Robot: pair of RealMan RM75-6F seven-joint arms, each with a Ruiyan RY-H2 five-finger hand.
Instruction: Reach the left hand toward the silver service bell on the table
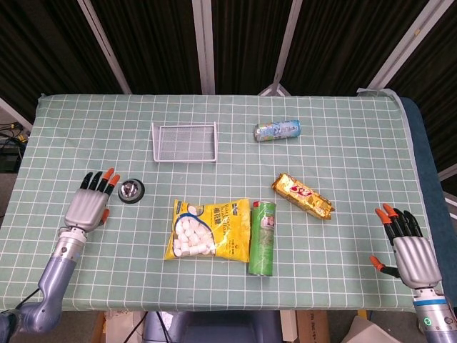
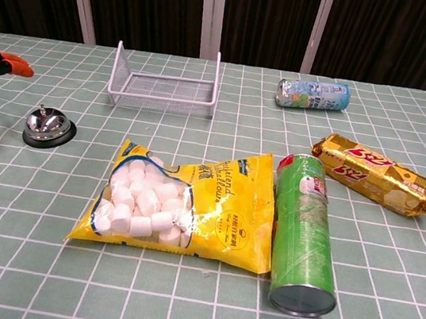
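The silver service bell [image 1: 131, 190] [image 2: 48, 128] sits on a black base on the left part of the checked tablecloth. My left hand [image 1: 91, 205] hovers just left of it, fingers spread and empty, orange fingertips a short gap from the bell. In the chest view only its fingertips [image 2: 7, 63] show at the left edge. My right hand [image 1: 408, 246] rests open at the table's front right corner, holding nothing.
A white wire basket [image 1: 183, 142] stands behind the bell. A yellow marshmallow bag [image 1: 207, 229], a green chip can [image 1: 262, 237] lying down, a gold snack pack [image 1: 303, 195] and a small blue can [image 1: 278, 130] lie to the right.
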